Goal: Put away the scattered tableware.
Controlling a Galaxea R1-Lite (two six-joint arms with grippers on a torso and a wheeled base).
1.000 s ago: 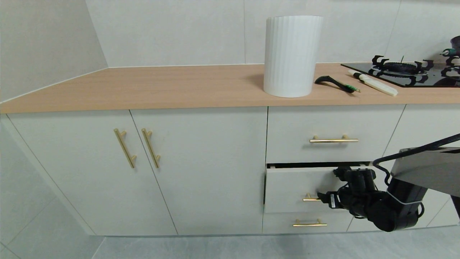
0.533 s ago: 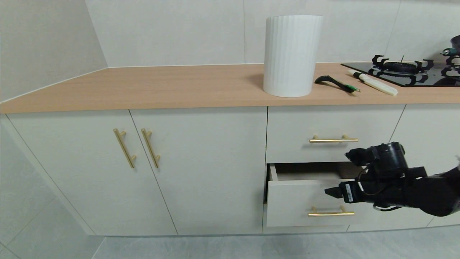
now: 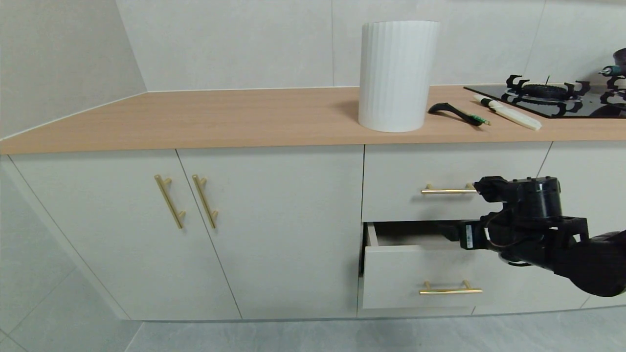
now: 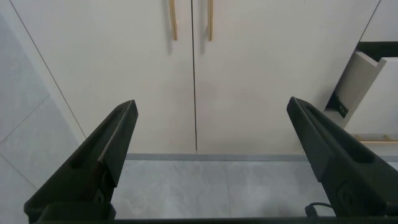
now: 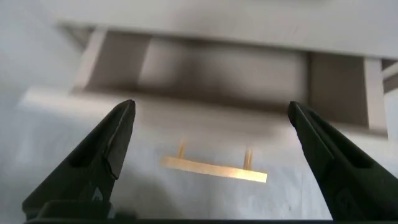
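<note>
The right pincer (image 3: 447, 229) (fingers spread wide) has lifted from the drawer (image 3: 406, 274) front to its open top.

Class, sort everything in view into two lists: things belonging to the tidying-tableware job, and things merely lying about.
Belongs to the job: black-handled utensil; long white utensil; open middle drawer; right hand, open, at that drawer.

Just there: white ribbed canister; gas hob; cupboard doors.

The wooden countertop (image 3: 220, 117) carries a white ribbed canister (image 3: 396, 76), a black utensil (image 3: 457, 113), a white utensil (image 3: 513, 115) and a gas hob (image 3: 562, 106).
</note>
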